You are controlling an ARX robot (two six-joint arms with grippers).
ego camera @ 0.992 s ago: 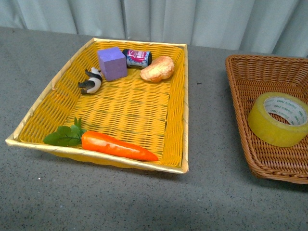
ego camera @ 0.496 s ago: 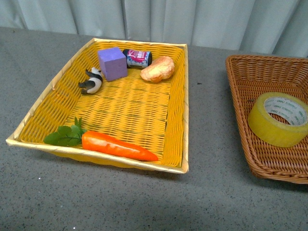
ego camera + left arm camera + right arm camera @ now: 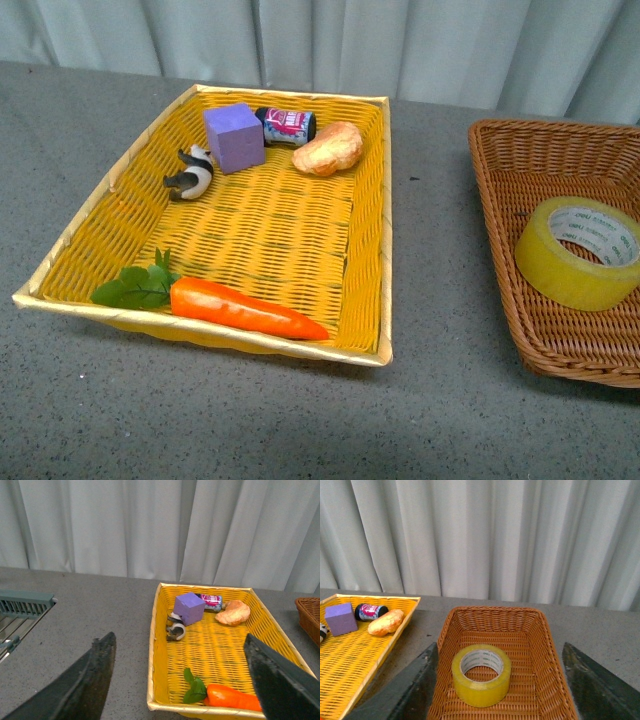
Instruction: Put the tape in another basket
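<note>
The tape (image 3: 566, 268), a wide yellow roll with a whitish printed core, lies flat in the dark brown wicker basket (image 3: 492, 190) at the right of the grey table. In the right wrist view the tape (image 3: 481, 689) sits in the basket (image 3: 542, 677), between and beyond the two spread fingers. My right gripper (image 3: 500, 647) is open and empty, above and short of the tape. My left gripper (image 3: 179, 639) is open and empty, hovering short of the near end of the yellow basket. Neither gripper shows in the front view.
The bright yellow basket (image 3: 386, 210) stands at centre left and holds a purple cube (image 3: 233, 137), a small can (image 3: 288, 124), a bread roll (image 3: 328, 147), a panda figure (image 3: 190, 170) and a carrot (image 3: 245, 308). A curtain hangs behind. A metal rack (image 3: 22, 605) lies far left.
The whole scene sits very slightly lower in the front view. The tape and the other things keep their places.
</note>
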